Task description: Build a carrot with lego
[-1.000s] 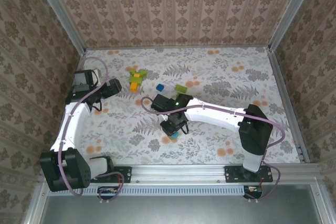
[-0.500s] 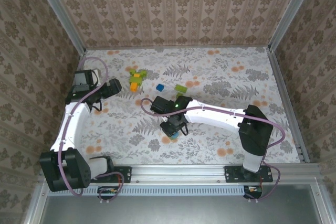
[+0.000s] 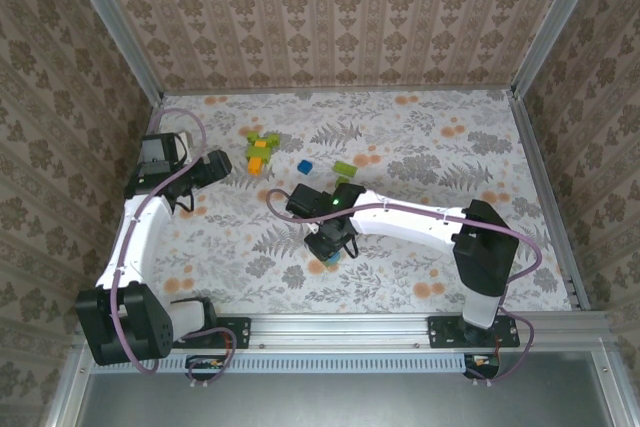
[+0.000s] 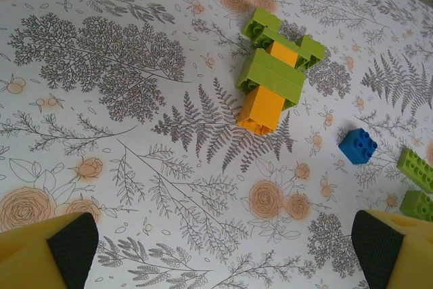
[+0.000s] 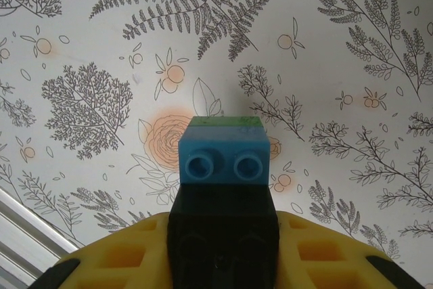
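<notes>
In place stays the right gripper (image 3: 330, 245), clamped on a blue-and-green lego pair (image 5: 222, 159) by the table's (image 3: 430, 147) near edge, likely for stacking; left gripper (image 4: 226, 248) waits open.

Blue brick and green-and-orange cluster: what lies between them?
Bare flowered table separates the green-and-orange cluster from the blue brick, in the left wrist view.
</notes>
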Robot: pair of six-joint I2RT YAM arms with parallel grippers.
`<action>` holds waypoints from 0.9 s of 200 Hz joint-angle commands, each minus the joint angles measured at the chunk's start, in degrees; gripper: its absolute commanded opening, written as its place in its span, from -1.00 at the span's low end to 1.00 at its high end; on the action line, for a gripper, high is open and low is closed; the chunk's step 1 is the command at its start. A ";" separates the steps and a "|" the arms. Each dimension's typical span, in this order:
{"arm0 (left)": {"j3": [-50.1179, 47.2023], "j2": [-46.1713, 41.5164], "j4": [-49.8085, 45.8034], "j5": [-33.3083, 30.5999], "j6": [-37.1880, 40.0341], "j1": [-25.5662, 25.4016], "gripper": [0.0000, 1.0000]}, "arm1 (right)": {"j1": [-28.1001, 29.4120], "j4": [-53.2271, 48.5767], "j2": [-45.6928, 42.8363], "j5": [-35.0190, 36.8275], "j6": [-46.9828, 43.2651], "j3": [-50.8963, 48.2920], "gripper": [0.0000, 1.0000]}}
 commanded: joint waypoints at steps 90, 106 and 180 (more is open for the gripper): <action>0.12 -0.37 0.02 0.08 0.83 -0.39 1.00 | -0.33 -3.18 4.64 -1.03 -5.00 6.85 -0.41; 0.16 -0.37 0.02 0.06 0.83 -0.37 1.00 | -0.50 -2.13 4.48 -1.18 -4.22 5.97 -0.41; 0.06 -0.37 0.02 0.13 0.87 -0.43 1.00 | -0.51 2.87 2.84 -1.19 -1.37 0.62 -0.27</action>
